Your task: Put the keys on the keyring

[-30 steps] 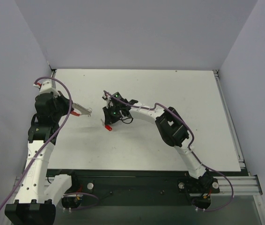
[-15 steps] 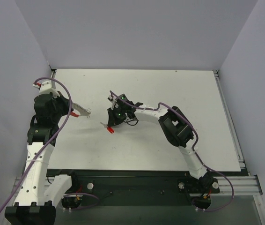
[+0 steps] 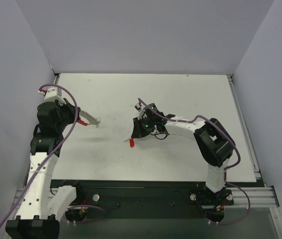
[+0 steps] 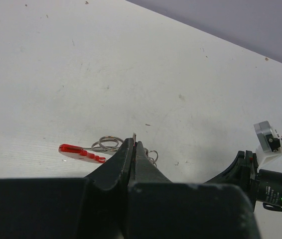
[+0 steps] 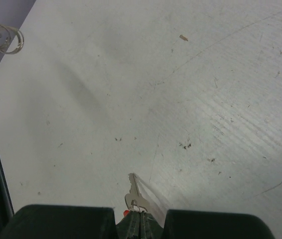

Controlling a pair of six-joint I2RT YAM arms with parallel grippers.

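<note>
small silver metal key (image 5: 132,191): right wrist view, clenched in right end effector (image 5: 140,218), blade pointing away over white counter (image 5: 206,99); red bit (image 5: 126,213) beside grip. thin silver wire keyring (image 5: 4,41) far off, top left.
left wrist view: left end effector (image 4: 132,149) clenched on keyring loops, flat red toothed tag (image 4: 81,152) to its left.
top view: end effectors well apart, left one near left edge, right one mid-counter.

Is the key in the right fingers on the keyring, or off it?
Off. The key is pinched in the right gripper, fingers shut; the keyring hangs well apart, held by the left gripper.
</note>
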